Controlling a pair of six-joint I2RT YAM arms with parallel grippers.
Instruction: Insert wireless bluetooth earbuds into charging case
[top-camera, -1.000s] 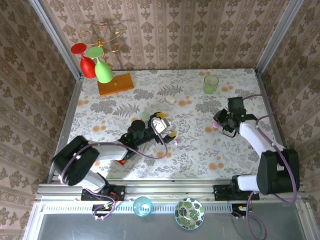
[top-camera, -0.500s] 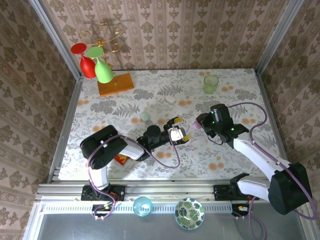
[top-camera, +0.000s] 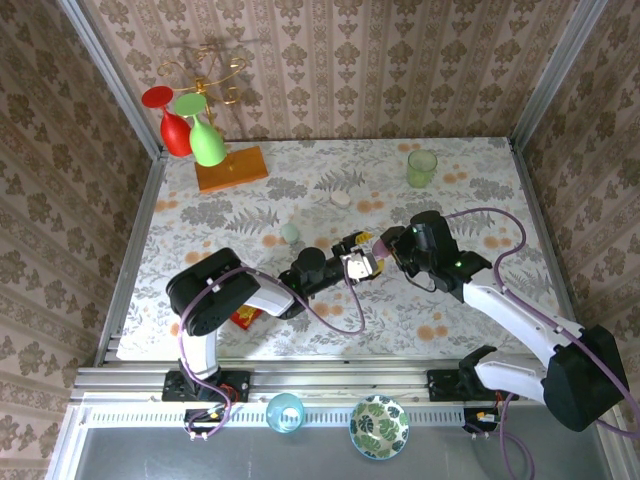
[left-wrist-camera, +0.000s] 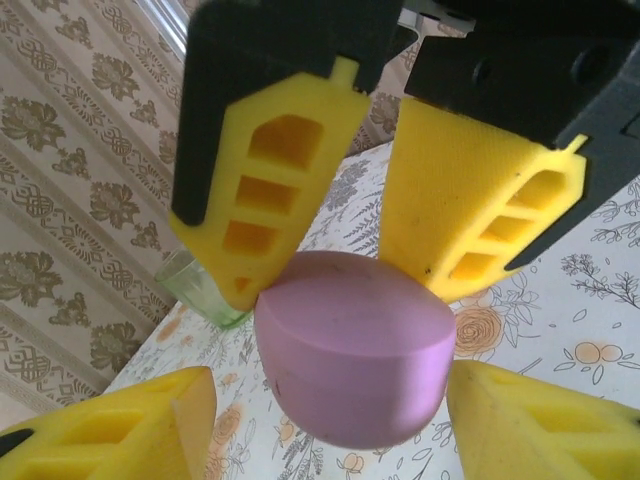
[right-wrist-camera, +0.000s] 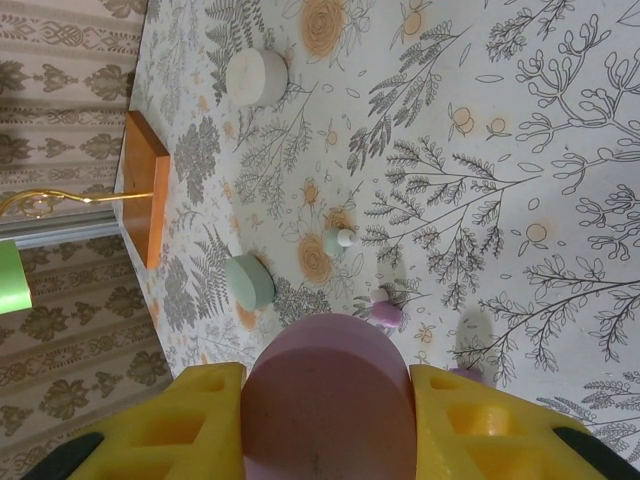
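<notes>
Right gripper (right-wrist-camera: 327, 405) clamps the purple case (right-wrist-camera: 325, 370); left gripper (left-wrist-camera: 335, 425), open astride the case, should close centred, without twisting it.

Worktop: my table (top-camera: 470, 165), covered edge to edge in a leaf-and-flower print.
Far left corner: a glass stand on an orange wooden base (top-camera: 232, 169).
Far edge, towards the right corner: a pale green cup (top-camera: 421, 168), upright.
Middle, far half: a white oval case (top-camera: 341, 199); nearer my side, a pale green oval case (top-camera: 290, 232).
Near the green case: a whitish-green earbud (right-wrist-camera: 343, 239) and a pink-purple earbud (right-wrist-camera: 385, 313), apart.
Near edge, left: a red object (top-camera: 243, 318), partly hidden.
</notes>
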